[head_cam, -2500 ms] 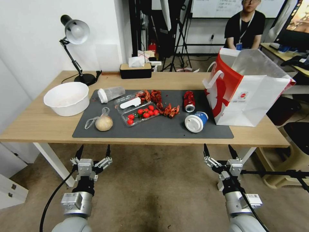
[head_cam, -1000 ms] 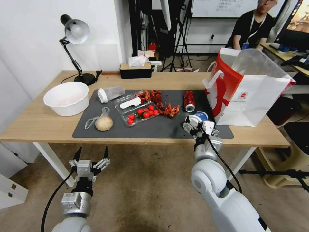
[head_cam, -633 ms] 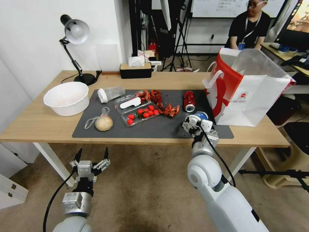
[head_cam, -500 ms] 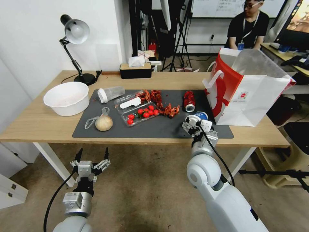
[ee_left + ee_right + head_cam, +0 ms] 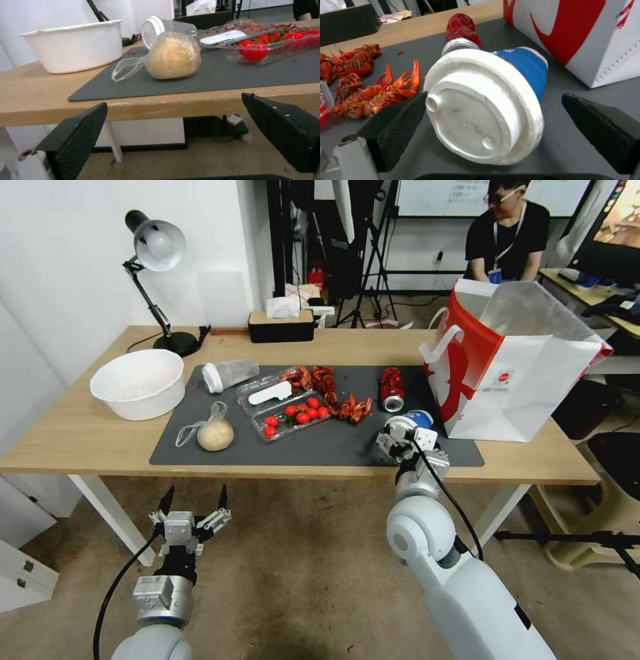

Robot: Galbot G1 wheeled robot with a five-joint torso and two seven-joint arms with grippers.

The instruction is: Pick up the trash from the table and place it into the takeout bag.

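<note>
Your target, the blue-white paper cup (image 5: 506, 100), lies on its side on the dark mat (image 5: 333, 447) of the surface (image 5: 80, 433), lid toward you, just beside the takeout bag (image 5: 527, 380) and in front of the red soda can (image 5: 461, 27). Judge it light and thin-walled: the paper body will likely crush under a hard squeeze, and the white plastic lid (image 5: 476, 117) looks smooth enough to slip or pop off. Being round and on its side, it may also roll if you nudge it. Take hold across the body just behind the lid rim, where the rim stiffens the wall, and squeeze gently.

Your right gripper (image 5: 500, 125) sits low at the near edge of the mat, right at the cup's lid end. Its fingers (image 5: 403, 125) are spread wide, one on each side of the lid; the nearer finger looks very close to the rim, though you cannot tell whether it touches. They grip nothing yet.

Your left gripper (image 5: 193, 503) hangs below the surface's front edge, fingers apart and empty, facing the bagged bun (image 5: 173, 57).
</note>
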